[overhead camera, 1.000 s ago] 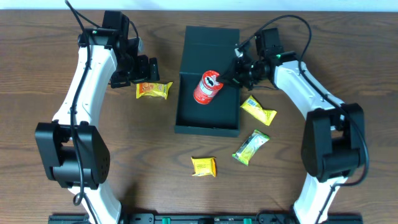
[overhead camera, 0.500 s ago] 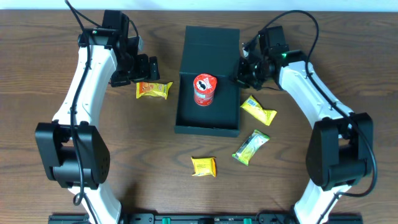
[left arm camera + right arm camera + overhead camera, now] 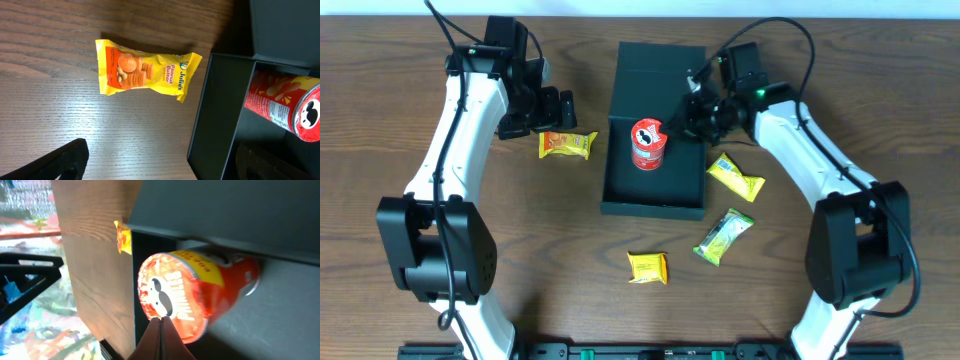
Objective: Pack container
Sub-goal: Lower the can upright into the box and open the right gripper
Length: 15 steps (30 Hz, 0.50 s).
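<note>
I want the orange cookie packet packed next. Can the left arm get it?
Probably yes. The left gripper hangs open just by the orange packet, which lies alone on bare table beside the container, with nothing over it.

"Where's the container [image 3: 655, 195]?"

"Middle of the table [image 3: 550, 250], between the two arms. Its lid flap [image 3: 660, 75] lies flat behind it. The can [image 3: 647, 143] stands inside, in the rear half."

"And the packets?"

"All out on the table. The biscuit packet [image 3: 567, 145] lies just left of the container, level with the can. The side packet [image 3: 735, 176] is just beside the right wall. The corner packet [image 3: 723, 237] lies in front of that one, off the front right corner. The front packet [image 3: 647, 267] lies before the front wall, apart from it."
</note>
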Available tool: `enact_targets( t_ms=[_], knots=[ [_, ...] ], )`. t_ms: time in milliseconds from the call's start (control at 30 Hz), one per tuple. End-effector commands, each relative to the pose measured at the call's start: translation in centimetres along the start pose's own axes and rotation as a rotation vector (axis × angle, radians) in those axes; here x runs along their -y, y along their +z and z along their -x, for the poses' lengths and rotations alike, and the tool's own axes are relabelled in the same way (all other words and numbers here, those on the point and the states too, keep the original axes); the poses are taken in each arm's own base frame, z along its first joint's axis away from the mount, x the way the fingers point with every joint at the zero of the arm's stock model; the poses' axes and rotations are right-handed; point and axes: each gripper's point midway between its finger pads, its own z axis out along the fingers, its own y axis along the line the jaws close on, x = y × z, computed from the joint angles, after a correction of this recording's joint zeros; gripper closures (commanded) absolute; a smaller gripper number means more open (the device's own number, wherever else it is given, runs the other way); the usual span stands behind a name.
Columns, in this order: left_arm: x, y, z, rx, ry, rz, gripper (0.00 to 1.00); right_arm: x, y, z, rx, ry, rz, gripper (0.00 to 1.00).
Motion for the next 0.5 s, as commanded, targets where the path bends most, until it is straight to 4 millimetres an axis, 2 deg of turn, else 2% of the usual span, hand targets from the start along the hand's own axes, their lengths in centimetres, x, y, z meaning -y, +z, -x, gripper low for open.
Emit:
enact_targets(
  t_ms=[0,233,467],
  knots=[
    [0.2,0.1,0.3,0.000,-0.010,-0.010,0.05,-0.6,0.0,-0.2,0.019,-0.018,-0.023,0.98],
    [0.2,0.1,0.3,0.000,-0.010,-0.010,0.05,0.7,0.1,0.3,0.062,-0.031,-0.112,0.98],
    [0.2,0.1,0.4,0.004,-0.009,-0.009,0.05,1.1,0.2,0.5,0.073,-0.033,-0.135,0.99]
  ],
)
